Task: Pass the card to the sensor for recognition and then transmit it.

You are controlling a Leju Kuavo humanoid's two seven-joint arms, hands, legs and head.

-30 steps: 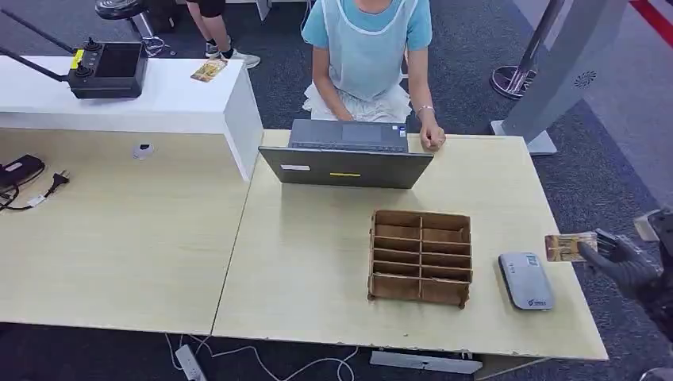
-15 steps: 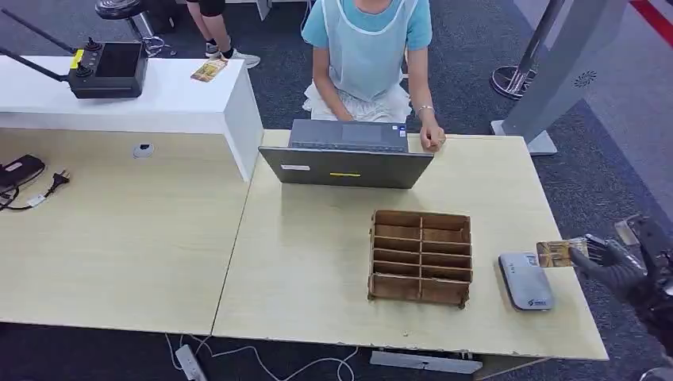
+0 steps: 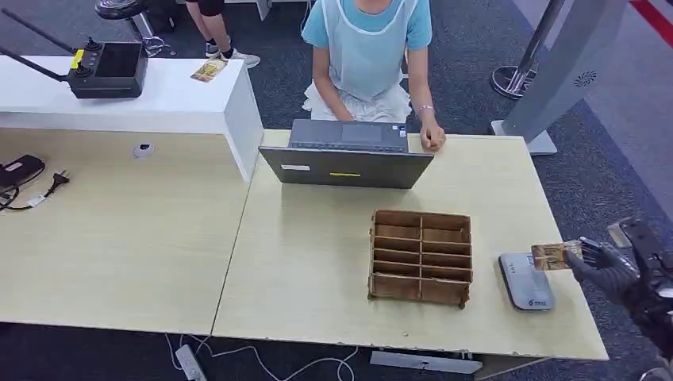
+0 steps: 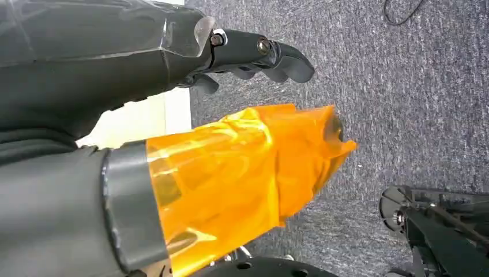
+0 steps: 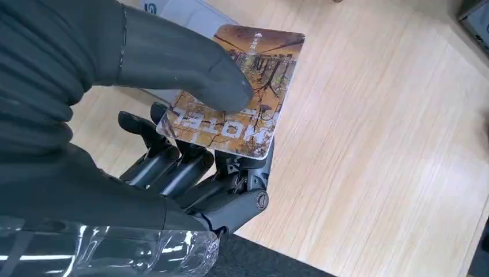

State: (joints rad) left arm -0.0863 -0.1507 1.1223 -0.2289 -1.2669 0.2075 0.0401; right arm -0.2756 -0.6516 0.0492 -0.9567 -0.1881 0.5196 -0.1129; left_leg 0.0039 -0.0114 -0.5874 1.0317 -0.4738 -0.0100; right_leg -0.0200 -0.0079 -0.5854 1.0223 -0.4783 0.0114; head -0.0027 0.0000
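Fingers [image 5: 173, 167] and thumb hide part of the card [image 5: 242, 92] above the sensor [image 3: 525, 280].

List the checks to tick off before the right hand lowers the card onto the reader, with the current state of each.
1. Card held firm: ok, the right hand pinches it under the thumb.
2. Card over the grey reader: ok, its free end overhangs the reader's far right corner.
3. Card touching the reader: not yet.
4. Reader top unobstructed: ok.
5. Wooden organizer out of the path: ok, it stands apart, left of the reader.
6. Person's hand away: ok, it rests by the laptop.
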